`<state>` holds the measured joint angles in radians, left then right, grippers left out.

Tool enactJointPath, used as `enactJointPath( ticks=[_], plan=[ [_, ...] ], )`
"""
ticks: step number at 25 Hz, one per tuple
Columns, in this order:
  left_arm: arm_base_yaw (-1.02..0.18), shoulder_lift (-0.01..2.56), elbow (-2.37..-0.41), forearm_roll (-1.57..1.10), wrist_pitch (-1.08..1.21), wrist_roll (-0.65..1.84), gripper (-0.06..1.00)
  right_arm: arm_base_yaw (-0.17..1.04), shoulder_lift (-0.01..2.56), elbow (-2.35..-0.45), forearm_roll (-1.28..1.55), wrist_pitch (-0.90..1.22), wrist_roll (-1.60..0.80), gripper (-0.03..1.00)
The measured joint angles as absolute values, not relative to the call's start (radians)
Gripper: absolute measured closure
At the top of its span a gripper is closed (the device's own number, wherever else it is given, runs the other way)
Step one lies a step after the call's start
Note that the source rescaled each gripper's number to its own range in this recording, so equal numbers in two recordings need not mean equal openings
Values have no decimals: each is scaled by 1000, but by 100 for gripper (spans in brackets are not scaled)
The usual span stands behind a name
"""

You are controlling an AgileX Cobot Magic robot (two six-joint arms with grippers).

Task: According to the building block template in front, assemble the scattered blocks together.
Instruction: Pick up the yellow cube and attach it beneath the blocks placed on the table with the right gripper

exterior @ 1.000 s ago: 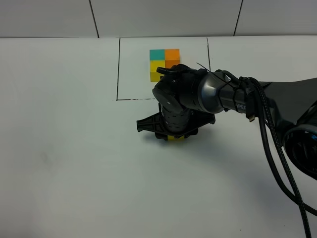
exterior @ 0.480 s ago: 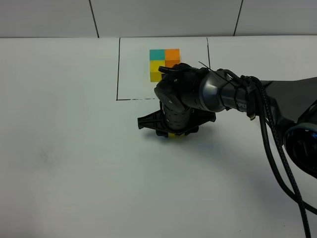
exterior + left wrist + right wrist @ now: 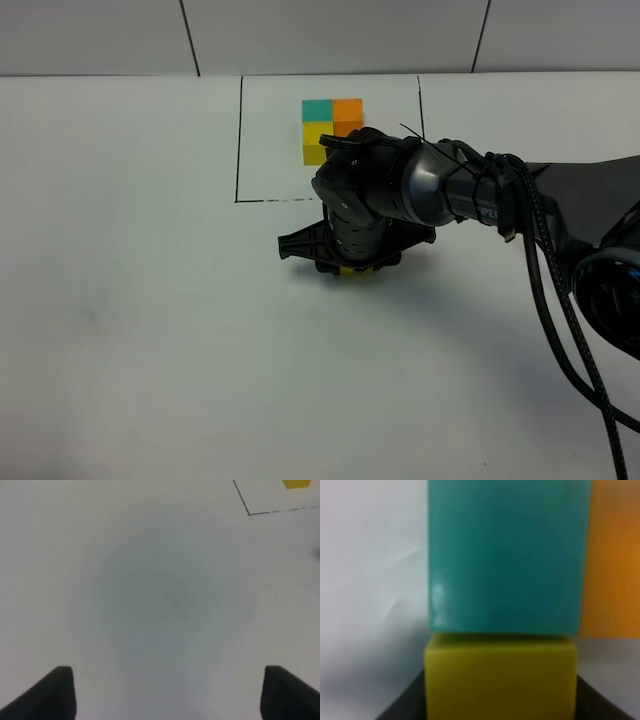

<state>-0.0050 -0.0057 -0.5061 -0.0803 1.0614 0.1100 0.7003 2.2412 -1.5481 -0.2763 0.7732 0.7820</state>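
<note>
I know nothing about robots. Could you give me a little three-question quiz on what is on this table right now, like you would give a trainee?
1. True or false: the building block template sits inside a thin black drawn rectangle.
2. Multiple choice: in the right wrist view, which cube lies right against the teal cube, nearest the camera?
A. a red one
B. the yellow cube
C. a white one
3. Fill in: the right hand hangs low over the blocks, while the left hand is over bare ____ table.

Key
1. True.
2. B. The orange cube shows on the teal cube's other side.
3. White.
</note>
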Motion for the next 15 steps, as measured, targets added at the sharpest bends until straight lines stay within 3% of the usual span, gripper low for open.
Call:
enactJointPath(
  ticks=[15],
  plan=[
    [-5,-6,-506,-80,1061,110,12,700,2243,-1551,-277,771,784,96]
  ],
)
